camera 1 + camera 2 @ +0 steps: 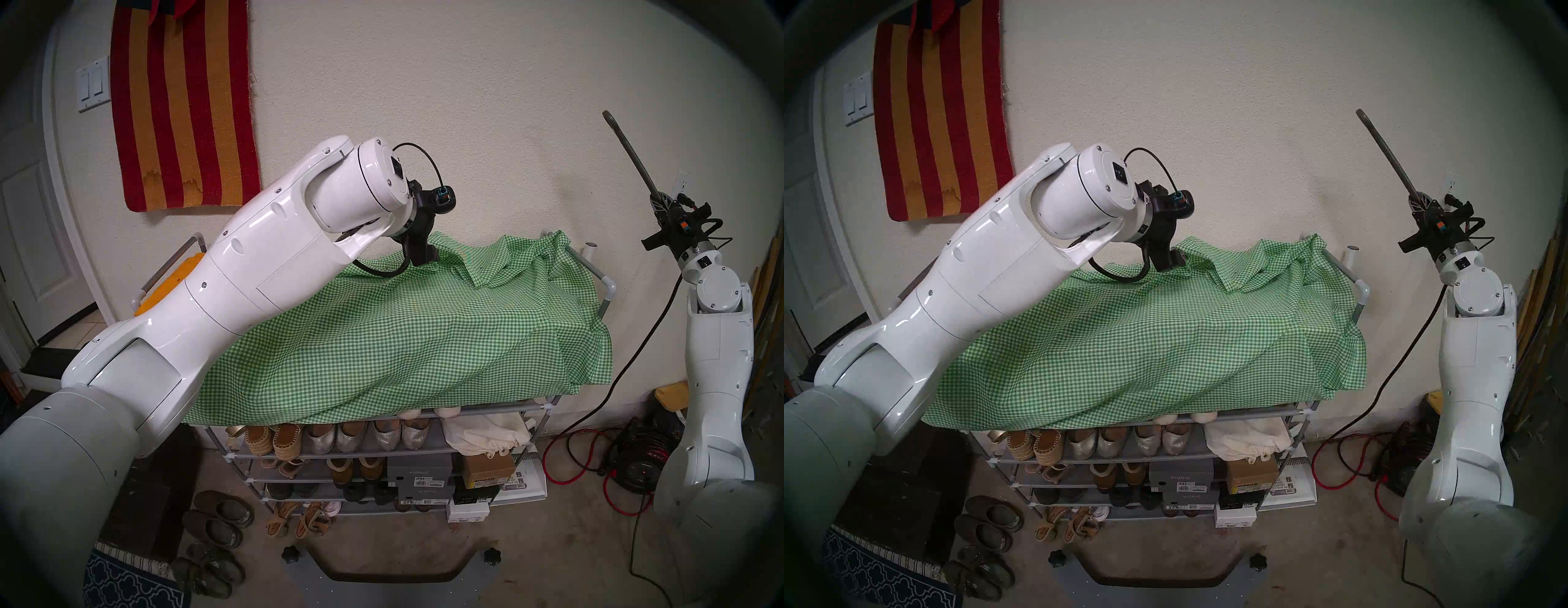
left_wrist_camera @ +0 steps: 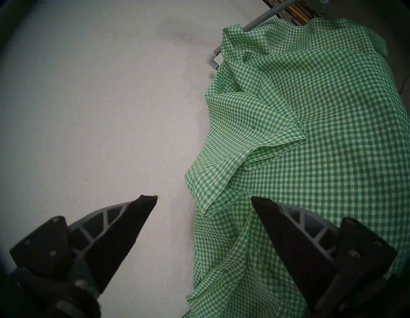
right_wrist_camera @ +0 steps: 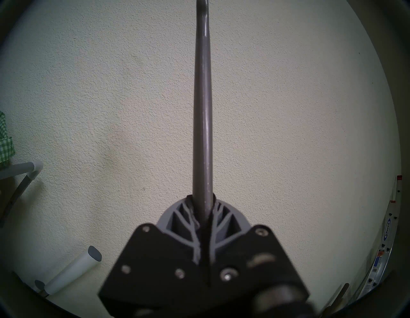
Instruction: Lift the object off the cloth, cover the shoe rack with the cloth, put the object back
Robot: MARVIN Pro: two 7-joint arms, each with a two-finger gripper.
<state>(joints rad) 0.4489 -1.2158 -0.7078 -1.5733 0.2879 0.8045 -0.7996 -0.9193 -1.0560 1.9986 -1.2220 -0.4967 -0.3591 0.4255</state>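
Observation:
The green-and-white check cloth [image 1: 403,331] [image 1: 1144,339] lies spread over the top of the shoe rack [image 1: 500,408] [image 1: 1250,414], bunched in folds along the back right. My left gripper [image 1: 424,254] [image 1: 1172,261] [image 2: 204,198] is open, just above the cloth's [image 2: 310,133] back edge by the wall. My right gripper [image 1: 657,204] [image 1: 1418,204] [image 3: 202,199] is shut on the grey metal bar [image 1: 628,153] [image 1: 1382,148] [image 3: 202,111], held up in the air to the right of the rack, pointing up and left. The bar's lower end is hidden in the gripper.
Lower shelves hold shoes and shoe boxes [image 1: 418,469]. Loose shoes [image 1: 216,522] lie on the floor at the left. A red cable and a black device [image 1: 636,463] sit at the right. An orange towel [image 1: 186,271] shows behind my left arm. A striped rug [image 1: 186,106] hangs on the wall.

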